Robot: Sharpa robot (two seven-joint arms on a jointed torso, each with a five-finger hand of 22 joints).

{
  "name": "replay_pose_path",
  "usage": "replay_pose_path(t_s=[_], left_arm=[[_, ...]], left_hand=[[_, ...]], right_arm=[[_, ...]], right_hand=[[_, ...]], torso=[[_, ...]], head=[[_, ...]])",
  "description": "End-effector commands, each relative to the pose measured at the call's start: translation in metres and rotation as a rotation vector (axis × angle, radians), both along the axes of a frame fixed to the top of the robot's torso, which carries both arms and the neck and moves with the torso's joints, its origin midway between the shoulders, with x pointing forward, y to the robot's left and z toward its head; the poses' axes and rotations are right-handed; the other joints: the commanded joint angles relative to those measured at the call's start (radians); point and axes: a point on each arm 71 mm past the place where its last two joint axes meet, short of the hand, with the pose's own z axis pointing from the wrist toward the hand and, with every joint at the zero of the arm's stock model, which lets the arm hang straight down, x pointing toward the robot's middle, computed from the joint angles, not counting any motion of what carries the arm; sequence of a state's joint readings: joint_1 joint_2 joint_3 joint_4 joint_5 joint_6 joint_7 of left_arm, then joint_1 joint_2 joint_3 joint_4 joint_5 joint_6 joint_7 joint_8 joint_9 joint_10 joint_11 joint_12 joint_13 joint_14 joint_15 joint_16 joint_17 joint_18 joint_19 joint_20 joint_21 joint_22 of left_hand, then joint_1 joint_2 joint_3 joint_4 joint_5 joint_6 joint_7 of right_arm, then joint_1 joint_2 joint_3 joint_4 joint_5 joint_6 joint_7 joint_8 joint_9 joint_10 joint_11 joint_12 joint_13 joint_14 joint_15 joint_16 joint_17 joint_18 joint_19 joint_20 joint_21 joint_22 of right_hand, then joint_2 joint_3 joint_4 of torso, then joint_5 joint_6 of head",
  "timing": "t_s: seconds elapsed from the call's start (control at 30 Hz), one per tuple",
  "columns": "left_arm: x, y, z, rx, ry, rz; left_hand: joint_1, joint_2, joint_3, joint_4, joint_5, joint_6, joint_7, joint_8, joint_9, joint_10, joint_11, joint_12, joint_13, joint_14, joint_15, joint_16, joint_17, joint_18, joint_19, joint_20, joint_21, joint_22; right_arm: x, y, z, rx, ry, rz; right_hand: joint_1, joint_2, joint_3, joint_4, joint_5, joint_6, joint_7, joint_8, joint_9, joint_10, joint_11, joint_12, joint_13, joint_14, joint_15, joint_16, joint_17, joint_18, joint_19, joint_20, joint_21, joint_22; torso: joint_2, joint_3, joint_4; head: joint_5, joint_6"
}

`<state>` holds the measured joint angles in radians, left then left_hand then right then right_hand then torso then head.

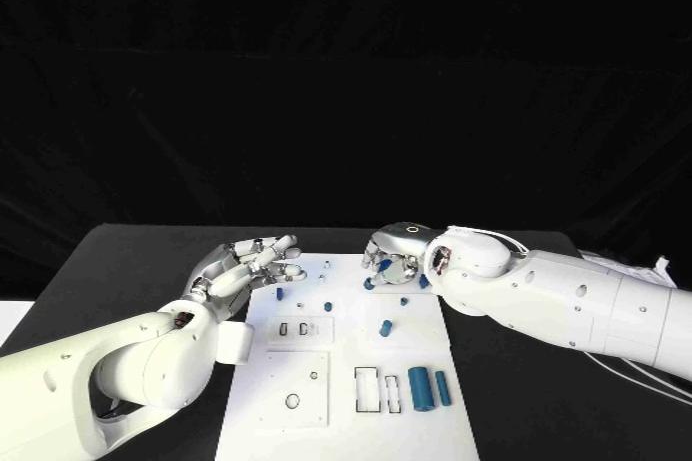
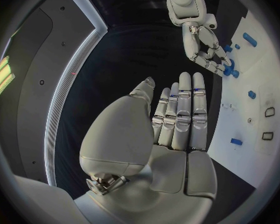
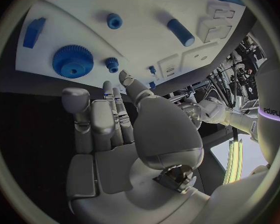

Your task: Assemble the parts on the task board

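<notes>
Currently both hands sit at the far end of the task board (image 1: pixel 346 421), on the black bench (image 1: pixel 130 256). Left hand (image 1: pixel 248 264) hovers at the board's far-left edge, fingers straight and together, palm bare, holding nothing. Right hand (image 1: pixel 392 259) is over the far-right corner, fingers curled and mostly closed, nothing held, just beside a big blue gear (image 3: pixel 72 60) and a small gear (image 3: pixel 112 62). Mid-board: loose blue pegs (image 1: pixel 385 328). Near end: two blue cylinders (image 1: pixel 420 388) lying beside rectangular slots (image 1: pixel 366 390). Cables (image 1: pixel 635 366) lie on the bench by the right arm.
</notes>
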<state>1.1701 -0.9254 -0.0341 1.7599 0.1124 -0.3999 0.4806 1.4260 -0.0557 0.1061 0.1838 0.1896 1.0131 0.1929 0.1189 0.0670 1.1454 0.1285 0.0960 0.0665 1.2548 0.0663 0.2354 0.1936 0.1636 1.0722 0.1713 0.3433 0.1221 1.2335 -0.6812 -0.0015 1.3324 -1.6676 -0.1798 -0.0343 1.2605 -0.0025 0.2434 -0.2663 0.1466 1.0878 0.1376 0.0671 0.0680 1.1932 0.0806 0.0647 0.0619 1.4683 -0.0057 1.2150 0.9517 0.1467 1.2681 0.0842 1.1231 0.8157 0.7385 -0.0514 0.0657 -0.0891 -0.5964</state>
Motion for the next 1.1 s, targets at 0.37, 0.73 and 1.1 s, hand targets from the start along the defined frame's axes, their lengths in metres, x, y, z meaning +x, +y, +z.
replay_pose_path(t_s=[0.37, 0.73, 1.1], left_arm=[[0.0000, 0.0000, 0.0034, -0.015, -0.006, -0.017], [-0.0010, -0.0005, 0.0045, -0.016, -0.004, -0.022], [-0.0018, -0.0005, 0.0058, -0.016, -0.004, -0.024]], left_hand=[[-0.003, -0.006, -0.003, 0.002, -0.005, 0.000, 0.006, -0.006, -0.001, 0.000, 0.005, -0.008, 0.000, 0.003, 0.003, -0.007, 0.002, 0.019, 0.004, 0.004, -0.006, -0.002], [-0.003, -0.006, -0.003, 0.002, -0.005, 0.000, 0.006, -0.006, -0.001, 0.000, 0.005, -0.008, 0.000, 0.003, 0.003, -0.007, 0.002, 0.019, 0.004, 0.004, -0.006, -0.002], [-0.003, -0.005, -0.003, 0.002, -0.005, -0.001, 0.006, -0.008, -0.001, 0.000, 0.005, -0.009, 0.000, 0.003, 0.003, -0.008, 0.003, 0.019, 0.004, 0.004, -0.007, -0.003]], right_arm=[[0.0004, 0.0031, -0.0048, -0.112, 0.010, 0.006], [0.0031, 0.0053, -0.0071, -0.125, 0.019, 0.003], [0.0039, 0.0071, -0.0087, -0.133, 0.029, 0.007]], right_hand=[[-0.003, -0.010, 0.024, 0.008, -0.008, 0.005, -0.004, -0.003, 0.002, -0.006, -0.001, -0.003, 0.000, 0.041, 0.007, 0.040, 0.047, -0.022, 0.015, 0.006, 0.047, 0.058], [-0.005, -0.007, 0.037, 0.016, -0.011, 0.006, -0.004, -0.003, 0.002, -0.006, -0.001, -0.004, 0.000, 0.041, 0.007, 0.054, 0.062, -0.024, 0.015, 0.007, 0.061, 0.074], [-0.008, 0.009, 0.079, 0.044, -0.043, 0.029, -0.008, 0.002, 0.006, 0.013, -0.006, -0.001, 0.001, 0.039, 0.003, 0.081, 0.087, -0.027, 0.019, 0.005, 0.094, 0.110]], torso=[[0.013, -0.0027, 0.0057], [0.021, -0.0054, 0.0117], [0.033, -0.0088, 0.0161]], head=[[-0.004, 0.003], [-0.009, 0.003], [-0.009, 0.002]])
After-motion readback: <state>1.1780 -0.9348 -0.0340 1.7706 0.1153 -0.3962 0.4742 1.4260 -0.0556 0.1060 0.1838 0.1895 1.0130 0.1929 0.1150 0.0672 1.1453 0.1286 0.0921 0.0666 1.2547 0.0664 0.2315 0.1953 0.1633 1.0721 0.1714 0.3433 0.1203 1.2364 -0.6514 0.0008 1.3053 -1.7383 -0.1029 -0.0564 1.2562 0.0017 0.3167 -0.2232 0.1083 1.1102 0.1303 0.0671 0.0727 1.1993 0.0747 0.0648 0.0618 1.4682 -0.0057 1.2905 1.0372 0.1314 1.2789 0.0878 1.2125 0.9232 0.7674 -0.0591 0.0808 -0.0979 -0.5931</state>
